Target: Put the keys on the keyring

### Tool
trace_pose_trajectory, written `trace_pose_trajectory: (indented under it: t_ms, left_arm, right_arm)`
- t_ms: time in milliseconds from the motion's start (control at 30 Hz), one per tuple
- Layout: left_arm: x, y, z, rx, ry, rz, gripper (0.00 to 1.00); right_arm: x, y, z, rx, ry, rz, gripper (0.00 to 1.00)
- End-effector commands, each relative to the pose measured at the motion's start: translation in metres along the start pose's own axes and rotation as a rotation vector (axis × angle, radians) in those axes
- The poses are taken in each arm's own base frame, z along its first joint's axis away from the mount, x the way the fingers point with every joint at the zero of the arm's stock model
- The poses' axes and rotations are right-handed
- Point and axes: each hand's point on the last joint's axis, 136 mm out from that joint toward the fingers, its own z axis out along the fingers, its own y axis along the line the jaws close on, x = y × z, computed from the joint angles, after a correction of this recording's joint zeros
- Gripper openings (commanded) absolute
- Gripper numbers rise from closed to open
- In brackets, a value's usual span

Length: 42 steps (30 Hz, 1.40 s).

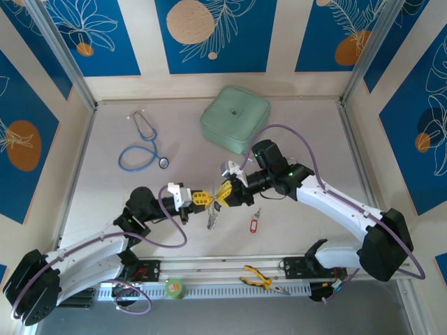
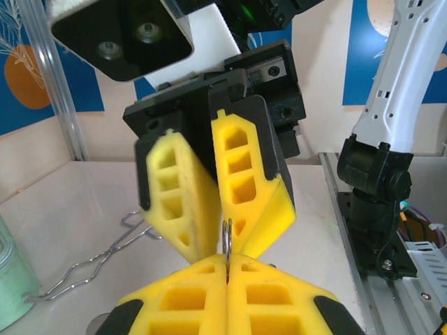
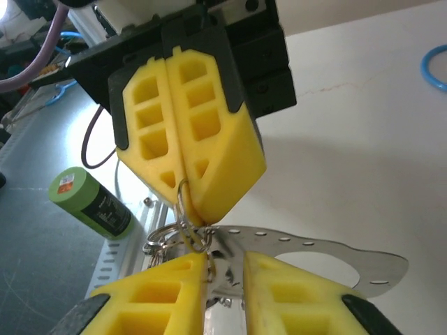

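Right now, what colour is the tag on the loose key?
The tag is red, clearest in the top external view.

Bright even overhead light, soft shadows, close jaws slightly blurred

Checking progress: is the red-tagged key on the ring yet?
No, the red-tagged key lies by itself on the table.
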Motion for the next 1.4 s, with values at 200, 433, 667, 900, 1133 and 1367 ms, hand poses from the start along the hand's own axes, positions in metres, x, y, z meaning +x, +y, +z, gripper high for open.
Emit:
trace_pose_trajectory:
  t_ms: [200,433,667,900,1133,1367]
  left_arm:
    - [-0.025,-0.003,0.002,0.039,-0.083,0.042,0.0]
    - [-0.026,-0.003,0.003,0.043,-0.086,0.039,0.0]
    - [-0.026,-0.004,0.004,0.049,-0.086,0.035,0.0]
    - [-0.019,0.001,0.003,0.018,-0.041,0.027,0.0]
    - [0.01,0.013,-0.005,-0.063,0.192,0.054,0.32]
    - [0.012,0.015,-0.002,-0.05,0.229,0.069,0.28]
  right_arm:
    - [-0.016,0.01,-0.014,0.066,-0.086,-0.199,0.32]
    - [-0.02,0.014,-0.004,0.02,-0.077,-0.214,0.31]
    - [-0.019,0.012,0.001,0.014,-0.062,-0.204,0.24]
    - [-0.021,0.009,0.001,0.024,-0.044,-0.193,0.0]
    - [-0.001,-0.002,-0.004,0.132,0.209,-0.263,0.0]
    - [0.002,-0.001,0.0,0.15,0.37,-0.312,0.0]
